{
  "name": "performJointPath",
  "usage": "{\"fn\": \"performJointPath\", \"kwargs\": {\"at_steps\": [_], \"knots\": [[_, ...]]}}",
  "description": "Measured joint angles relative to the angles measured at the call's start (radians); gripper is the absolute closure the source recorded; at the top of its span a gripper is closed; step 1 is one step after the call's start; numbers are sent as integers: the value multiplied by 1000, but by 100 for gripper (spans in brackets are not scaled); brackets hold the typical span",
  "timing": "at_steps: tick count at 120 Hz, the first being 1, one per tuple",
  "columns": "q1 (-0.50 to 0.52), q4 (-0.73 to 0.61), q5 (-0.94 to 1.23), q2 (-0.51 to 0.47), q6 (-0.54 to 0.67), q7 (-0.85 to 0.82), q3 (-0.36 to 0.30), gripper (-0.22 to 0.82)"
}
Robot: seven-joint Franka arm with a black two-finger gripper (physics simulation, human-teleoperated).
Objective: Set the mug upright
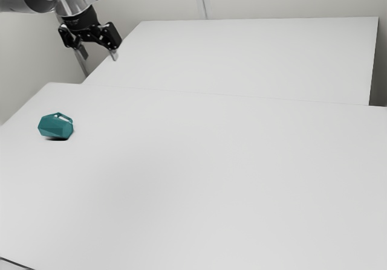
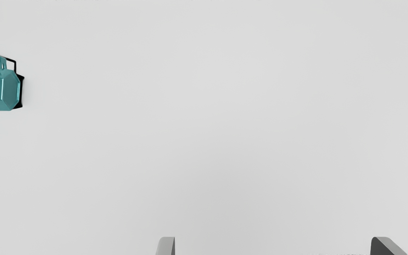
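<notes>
The teal mug lies on its side on the white worktop, near the edge at the exterior view's left and close to the far corner there. Its handle points up at a slant. Farther off, the gripper hangs in the air, its fingers wide apart. The mug is below it and well out to one side, outside the space between the fingers. Beyond stands another white table.
</notes>
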Motion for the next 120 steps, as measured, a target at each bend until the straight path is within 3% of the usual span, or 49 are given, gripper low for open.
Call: {"fn": "performJointPath", "kwargs": {"at_steps": [56,87,106,120], "knots": [[55,-12,-17,-19,-14,50,2,0],[384,-51,-115,5,-38,78,2,0],[566,-34,-202,118,-10,143,6,0],[615,-4,-267,219,33,220,15,0]]}}
